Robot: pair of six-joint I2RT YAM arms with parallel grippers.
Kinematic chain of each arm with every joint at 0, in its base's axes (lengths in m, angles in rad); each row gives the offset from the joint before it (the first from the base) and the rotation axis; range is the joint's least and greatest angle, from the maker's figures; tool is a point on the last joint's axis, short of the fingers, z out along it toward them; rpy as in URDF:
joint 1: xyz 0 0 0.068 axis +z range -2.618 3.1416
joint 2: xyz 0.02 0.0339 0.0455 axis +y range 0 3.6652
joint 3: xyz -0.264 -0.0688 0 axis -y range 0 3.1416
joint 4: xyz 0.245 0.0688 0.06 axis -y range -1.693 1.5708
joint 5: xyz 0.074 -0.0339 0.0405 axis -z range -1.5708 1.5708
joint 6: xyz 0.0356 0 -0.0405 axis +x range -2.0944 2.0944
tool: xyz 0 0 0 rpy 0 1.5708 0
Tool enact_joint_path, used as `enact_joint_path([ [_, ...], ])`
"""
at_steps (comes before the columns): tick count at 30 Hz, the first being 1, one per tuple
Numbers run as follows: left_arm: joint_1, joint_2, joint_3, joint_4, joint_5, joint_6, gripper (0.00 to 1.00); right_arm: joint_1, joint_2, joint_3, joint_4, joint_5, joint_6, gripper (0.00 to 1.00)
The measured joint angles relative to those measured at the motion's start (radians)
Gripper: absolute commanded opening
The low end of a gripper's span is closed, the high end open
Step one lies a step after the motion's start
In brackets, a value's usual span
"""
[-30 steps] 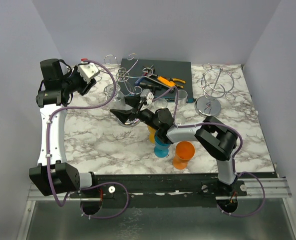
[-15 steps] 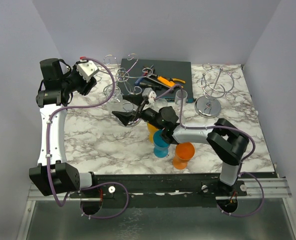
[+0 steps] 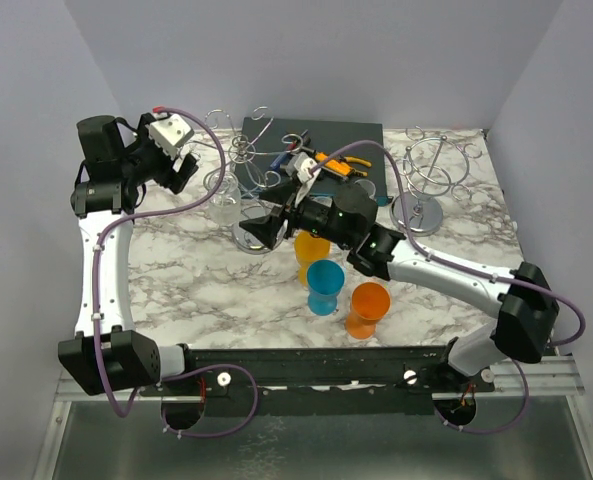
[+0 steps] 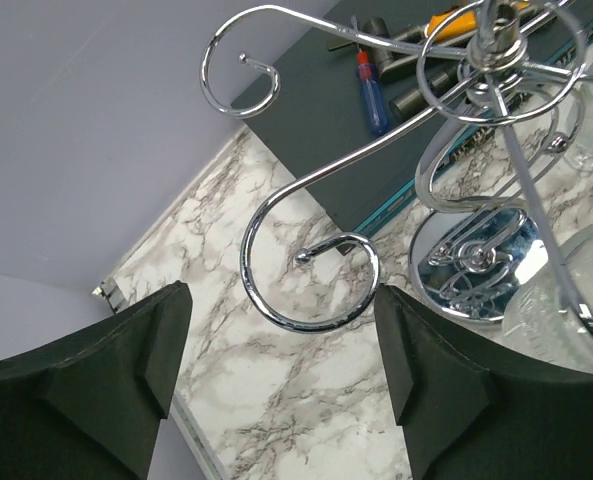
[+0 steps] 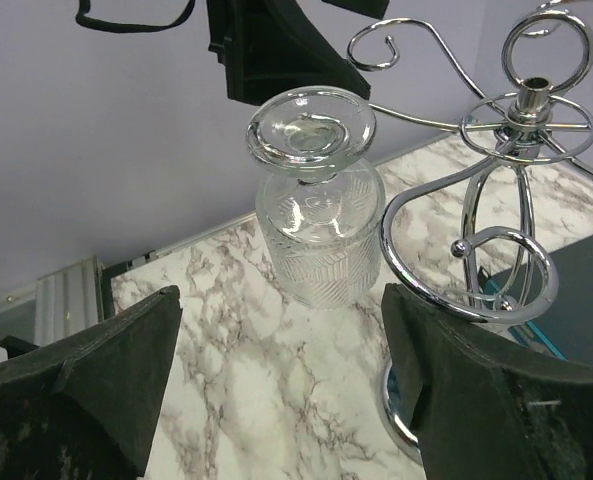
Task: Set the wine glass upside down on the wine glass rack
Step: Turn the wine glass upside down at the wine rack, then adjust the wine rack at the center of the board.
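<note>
From above: the left end effector (image 3: pixel 188 172) hangs with its fingers spread wide and nothing in them. The wine glass (image 3: pixel 225 200) is just off its tips, foot up, close beside the wine glass rack (image 3: pixel 251 160). The right end effector (image 3: pixel 266 222), also wide open and empty, faces the same glass from the opposite side. A blue cup (image 3: pixel 326 285) stands below its wrist on the marbled worktop (image 3: pixel 176 270). The clear glass is hard to pick out against the chrome wire.

Left wrist: the two dark fingers (image 4: pixel 106 385) stand far apart and grip nothing. A chrome curl of the rack (image 4: pixel 306 270) lies ahead between them, touching neither. Far to their right, a curve of clear glass is cut off by the frame edge.

Right wrist: the fingers (image 5: pixel 86 390) are spread and empty. The wine glass (image 5: pixel 316 220) is straight ahead, upside down and clear of both, with the rack (image 5: pixel 516 150) to its right. The glass hangs from a rack arm
</note>
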Motion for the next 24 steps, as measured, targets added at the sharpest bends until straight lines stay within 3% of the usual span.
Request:
enact_joint_path([
  [8, -0.004, -0.107, -0.031, 0.012, 0.000, -0.077, 0.86, -0.001, -0.012, 0.327, -0.505, 0.093, -0.003, 0.75],
  [17, -0.005, -0.114, -0.031, 0.029, -0.020, -0.136, 0.82, -0.103, 0.130, 0.774, -0.732, 0.216, -0.037, 0.74],
  [24, -0.005, -0.108, -0.031, 0.037, -0.021, -0.158, 0.86, -0.196, 0.252, 0.888, -0.816, 0.226, -0.056, 0.74],
])
